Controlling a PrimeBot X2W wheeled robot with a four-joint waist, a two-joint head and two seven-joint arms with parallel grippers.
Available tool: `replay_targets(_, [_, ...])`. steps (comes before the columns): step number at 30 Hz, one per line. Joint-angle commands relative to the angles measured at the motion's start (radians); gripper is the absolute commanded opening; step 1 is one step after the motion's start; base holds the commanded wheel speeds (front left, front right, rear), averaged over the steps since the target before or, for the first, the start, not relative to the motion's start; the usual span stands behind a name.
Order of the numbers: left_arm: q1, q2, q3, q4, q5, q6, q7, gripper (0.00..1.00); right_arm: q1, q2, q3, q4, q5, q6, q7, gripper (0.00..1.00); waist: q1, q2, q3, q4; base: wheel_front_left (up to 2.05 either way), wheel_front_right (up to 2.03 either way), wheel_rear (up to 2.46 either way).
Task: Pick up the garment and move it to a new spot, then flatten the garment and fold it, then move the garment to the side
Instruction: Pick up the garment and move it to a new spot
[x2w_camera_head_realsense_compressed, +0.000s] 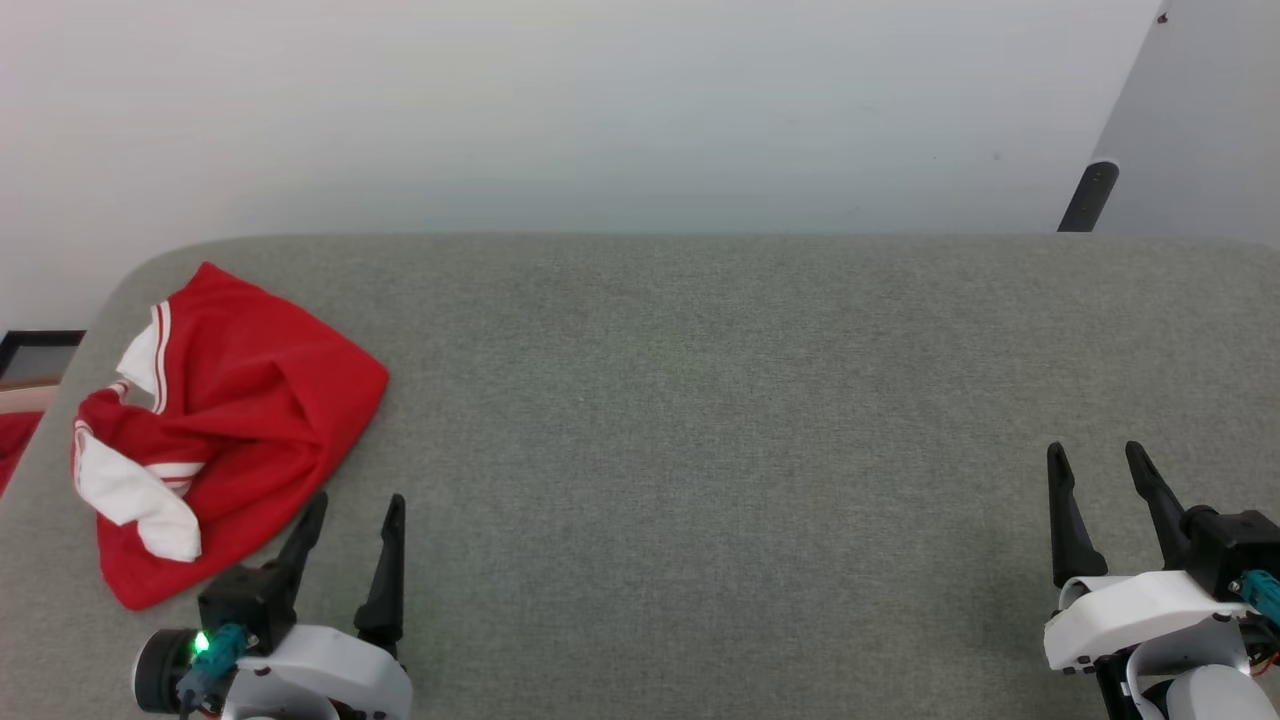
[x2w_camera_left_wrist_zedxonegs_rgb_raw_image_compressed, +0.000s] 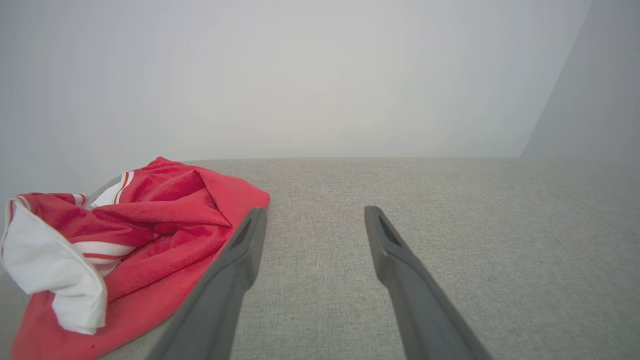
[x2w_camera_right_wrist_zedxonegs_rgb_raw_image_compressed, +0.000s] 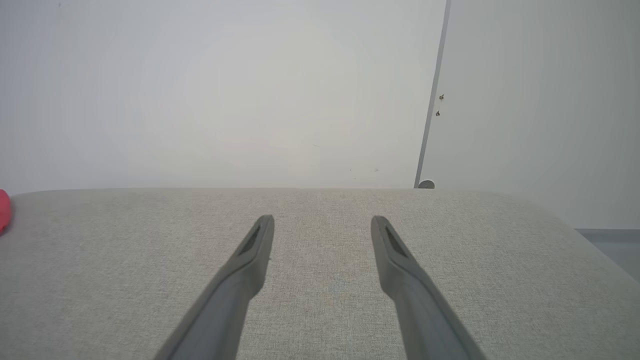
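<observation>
Red jersey garment (x2w_camera_head_realsense_compressed: 235, 430): one, crumpled in a heap (white cuffs and striped trim uppermost), lying on the grey fabric surface (x2w_camera_head_realsense_compressed: 700, 450) toward its 9 o'clock end. My left gripper (x2w_camera_head_realsense_compressed: 357, 500): fingers spread wide, holding nothing, the garment at my 11 o'clock, its edge just beside my outer finger. My right gripper (x2w_camera_head_realsense_compressed: 1094, 450): fingers likewise wide, empty, well apart at 3 o'clock.

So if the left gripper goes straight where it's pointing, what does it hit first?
Ahead of the open left gripper is bare grey cushion, then the white wall. The red shirt sits just left of that line, so one finger might brush its edge; depth is unclear.
</observation>
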Motion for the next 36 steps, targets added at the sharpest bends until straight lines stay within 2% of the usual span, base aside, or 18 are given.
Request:
replay_targets(1, [-0.007,0.001,0.001,0.003,-0.006,-0.002,0.0,1.0,0.007,0.0,-0.002,-0.002,-0.002,0.001,-0.005,1.0,0.0,0.0,-0.001,0.003,0.0,0.0,0.0])
replay_targets(8, [-0.012,0.0,0.002,0.01,0.002,-0.002,0.0,1.0,0.005,0.004,-0.006,-0.009,0.004,0.001,-0.005,1.0,0.0,0.0,0.002,0.038,0.0,0.0,0.0])
replay_targets(17, [-0.012,-0.028,0.016,-0.005,0.01,-0.002,0.0,1.0,-0.002,-0.004,0.02,-0.005,0.023,0.001,-0.008,1.0,0.0,0.0,0.011,0.146,0.0,0.0,0.0])
replay_targets(18, [-0.008,-0.036,0.026,-0.01,0.011,-0.002,0.0,1.0,-0.004,-0.002,0.03,-0.005,0.021,0.001,-0.008,1.0,0.0,0.0,0.01,0.184,0.0,0.0,0.0])
replay_targets(31, [0.013,-0.077,0.077,-0.009,0.054,0.014,0.0,1.0,-0.04,-0.018,0.135,0.03,0.054,0.0,-0.017,1.0,0.0,0.0,0.005,0.455,0.0,0.0,0.0])
replay_targets(36, [0.022,-0.088,0.09,-0.009,0.057,0.016,0.0,1.0,-0.058,-0.023,0.174,0.055,0.064,0.0,-0.019,1.0,0.0,0.0,0.01,0.524,0.0,0.0,0.0])
